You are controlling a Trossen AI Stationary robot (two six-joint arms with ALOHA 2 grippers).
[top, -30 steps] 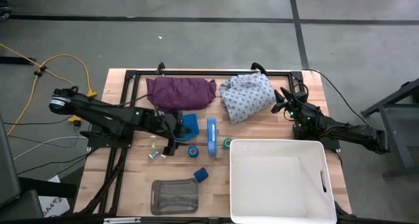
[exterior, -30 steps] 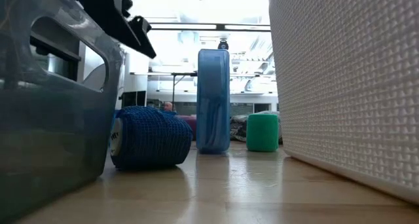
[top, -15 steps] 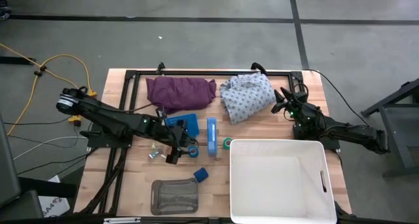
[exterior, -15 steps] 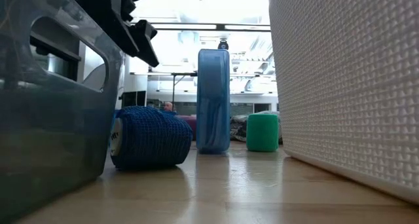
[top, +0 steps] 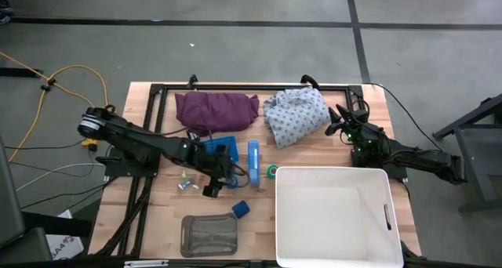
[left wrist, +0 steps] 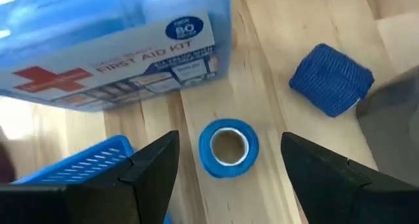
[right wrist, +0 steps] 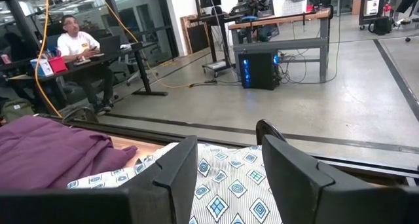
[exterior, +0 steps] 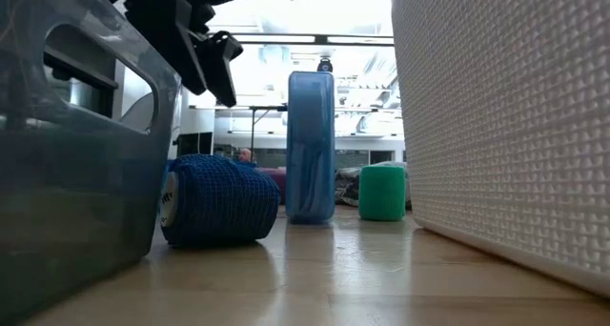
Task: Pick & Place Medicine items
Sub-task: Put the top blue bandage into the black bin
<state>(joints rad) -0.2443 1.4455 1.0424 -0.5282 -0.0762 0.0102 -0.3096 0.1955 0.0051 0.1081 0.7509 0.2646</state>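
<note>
on the wooden table (top: 157, 221) we count one blue tape roll (left wrist: 228, 147) lying flat between the spread, empty fingers of the left gripper (left wrist: 229, 162), one blue wrap roll (left wrist: 332, 78) nearby and one green roll (top: 271, 172) by the white bin (top: 333, 217). one first aid box (left wrist: 124, 47) lies just beyond the tape. the right gripper (right wrist: 226, 168) waits beside the patterned cloth (right wrist: 229, 185), its fingers apart and empty.

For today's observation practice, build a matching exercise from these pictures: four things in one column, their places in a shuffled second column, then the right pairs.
Things:
1. blue tape roll
2. green roll
3. purple cloth
4. left gripper

Places:
A. at the table's far edge, beside the patterned cloth
B. above the tape roll, fingers open
C. next to the white bin
D. on the wood below the first aid box

Pairs: 1-D, 2-C, 3-A, 4-B
</note>
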